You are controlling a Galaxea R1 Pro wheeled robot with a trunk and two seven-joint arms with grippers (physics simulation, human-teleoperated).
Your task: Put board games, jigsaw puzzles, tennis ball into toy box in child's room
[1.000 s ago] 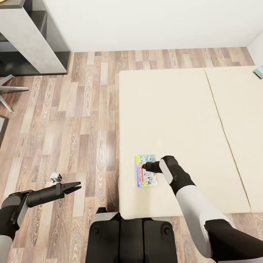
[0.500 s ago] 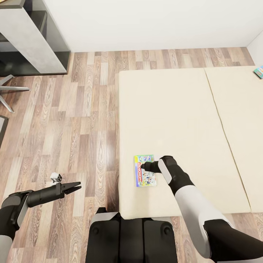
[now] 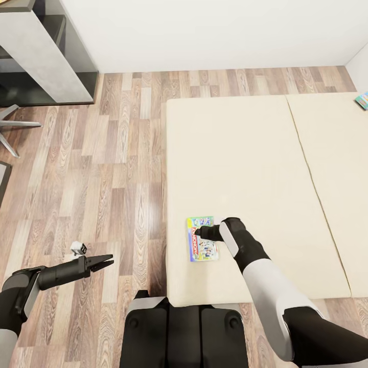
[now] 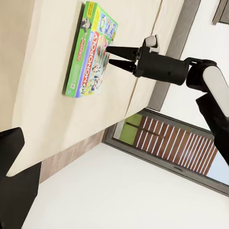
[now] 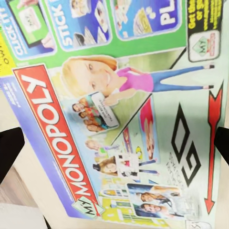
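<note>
A colourful Monopoly board game (image 3: 202, 246) lies flat on the cream bed (image 3: 245, 153), near the mattress's left edge. My right gripper (image 3: 197, 234) hangs low over the box, open, fingers pointing left. The left wrist view shows that gripper (image 4: 112, 55) with its fingers spread at the box (image 4: 90, 52). Through the right wrist camera the box lid (image 5: 119, 109) spans between the spread fingertips (image 5: 9, 150). A second board game (image 3: 362, 100) shows at the bed's far right edge. My left gripper (image 3: 105, 264) is open over the floor, left of the bed, holding nothing.
A grey desk section (image 3: 46, 51) stands at the back left, with chair legs (image 3: 15, 128) in front of it. A small white camera is mounted on my left gripper. My base (image 3: 184, 332) stands against the bed's near edge.
My right gripper has crept a little to the left, and the Monopoly box has slid slightly left with it toward the mattress edge. The left arm has not moved.
</note>
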